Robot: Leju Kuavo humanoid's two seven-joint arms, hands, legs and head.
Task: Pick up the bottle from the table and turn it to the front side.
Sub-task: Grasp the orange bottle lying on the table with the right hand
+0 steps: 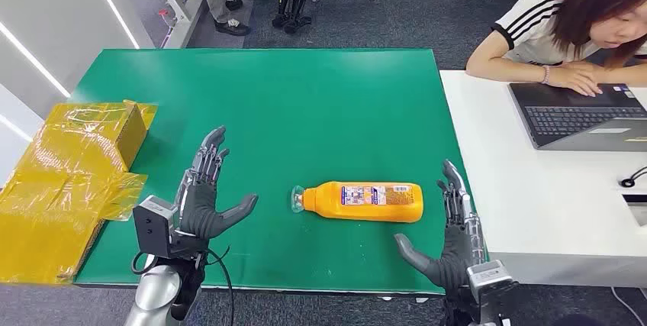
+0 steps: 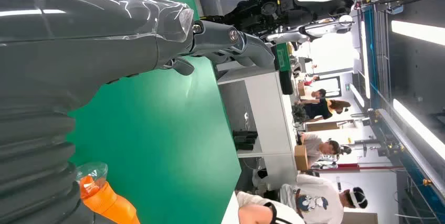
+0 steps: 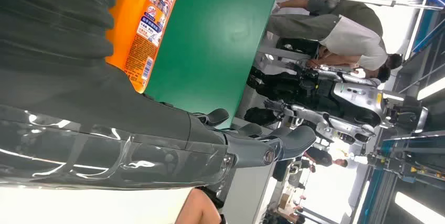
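Observation:
An orange bottle (image 1: 363,201) with a clear cap lies on its side on the green table (image 1: 305,104), cap pointing left and its printed label facing up. My left hand (image 1: 204,200) is open over the table, a short way left of the cap, fingers spread. Just off the bottle's base, my right hand (image 1: 452,242) is open too, holding nothing. In the left wrist view the bottle's capped end (image 2: 99,198) appears beside my left hand (image 2: 78,51). In the right wrist view the bottle's label (image 3: 149,19) lies close alongside my right hand (image 3: 131,140).
A yellow taped cardboard box (image 1: 69,181) sits at the table's left edge. A white desk (image 1: 534,211) adjoins on the right with a laptop (image 1: 580,116) and a seated person (image 1: 580,20) leaning on it. Other robots and people stand beyond the table.

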